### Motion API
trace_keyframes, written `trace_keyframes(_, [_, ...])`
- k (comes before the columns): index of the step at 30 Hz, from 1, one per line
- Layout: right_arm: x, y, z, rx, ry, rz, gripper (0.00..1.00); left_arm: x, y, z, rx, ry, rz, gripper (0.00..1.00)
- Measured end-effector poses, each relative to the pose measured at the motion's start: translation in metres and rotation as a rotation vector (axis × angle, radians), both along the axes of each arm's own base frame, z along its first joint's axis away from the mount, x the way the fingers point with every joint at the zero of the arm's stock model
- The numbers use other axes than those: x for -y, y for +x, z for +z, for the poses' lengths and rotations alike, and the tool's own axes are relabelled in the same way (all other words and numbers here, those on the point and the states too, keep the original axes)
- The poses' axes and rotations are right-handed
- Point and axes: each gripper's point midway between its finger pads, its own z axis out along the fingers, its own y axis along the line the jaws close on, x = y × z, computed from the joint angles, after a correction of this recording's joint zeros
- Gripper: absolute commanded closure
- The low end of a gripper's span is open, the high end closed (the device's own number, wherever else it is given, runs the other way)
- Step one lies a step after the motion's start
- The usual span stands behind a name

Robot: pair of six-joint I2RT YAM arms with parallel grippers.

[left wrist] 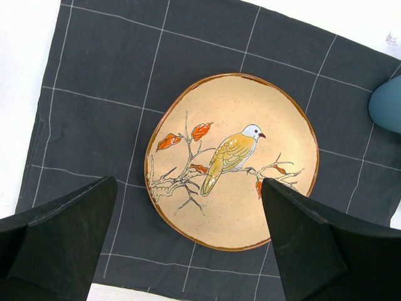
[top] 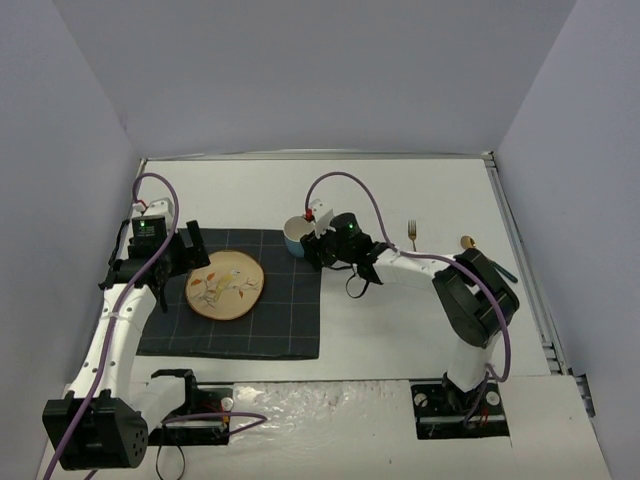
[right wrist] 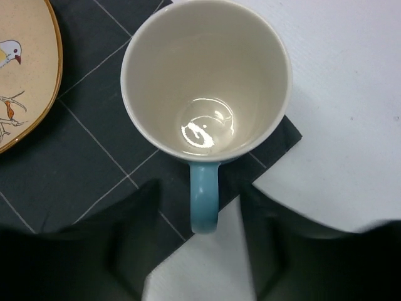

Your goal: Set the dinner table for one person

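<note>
Blue mug [right wrist: 207, 81] on placemat [right wrist: 94, 157], white table [top: 380, 340]: handle points between my right jaws, released. Left jaws wide above bird plate [left wrist: 232, 163].

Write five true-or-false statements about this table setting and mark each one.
1. The bird plate lies on the checked placemat. True.
2. The mug holds a drink. False: it is empty, and its cream inside shows only a glint of light.
3. The mug stands at a corner of the placemat. True.
4. The fork lies on the plate. False: it lies on the bare dinner table, to the right of the placemat in the top view.
5. The left gripper grips the plate. False: its jaws stand wide open above the plate and hold nothing.
</note>
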Motion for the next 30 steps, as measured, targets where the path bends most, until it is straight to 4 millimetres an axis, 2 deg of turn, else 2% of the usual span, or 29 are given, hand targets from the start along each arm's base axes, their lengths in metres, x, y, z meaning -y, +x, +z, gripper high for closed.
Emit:
trace_keyframes(3, [0.007,-0.004,0.000,-0.015,0.001,-0.017,0.22,0.000,0.000,0.000,0.000,0.000,0.000,0.03])
trace_keyframes(5, [0.015,-0.007,0.010,-0.015,0.003,-0.040,0.15,0.000,0.000,0.000,0.000,0.000,-0.001,0.03])
trace_keyframes(9, [0.041,0.002,0.054,0.027,0.058,-0.141,0.06,0.001,0.000,-0.001,-0.002,0.000,-0.003,0.03])
trace_keyframes(13, [0.103,0.027,0.100,0.092,0.120,-0.364,0.04,0.001,0.000,-0.001,-0.002,0.000,-0.003,0.03])
trace_keyframes(15, [0.141,0.038,0.106,0.099,0.122,-0.503,0.04,0.001,0.000,-0.001,-0.002,0.000,-0.003,0.03])
trace_keyframes(18, [0.199,0.043,0.082,0.032,0.089,-0.698,0.07,0.001,0.000,-0.001,-0.002,0.000,-0.003,0.03])
trace_keyframes(22, [0.262,0.025,0.029,-0.122,0.034,-0.910,0.09,0.001,-0.001,-0.001,-0.004,0.001,-0.005,0.03])
trace_keyframes(26, [0.291,0.008,-0.006,-0.243,0.004,-1.016,0.13,0.002,-0.002,-0.002,-0.008,0.005,-0.006,0.03])
trace_keyframes(30, [0.298,-0.002,-0.026,-0.310,-0.017,-1.051,0.18,0.009,-0.002,-0.002,-0.010,0.008,-0.032,0.03])
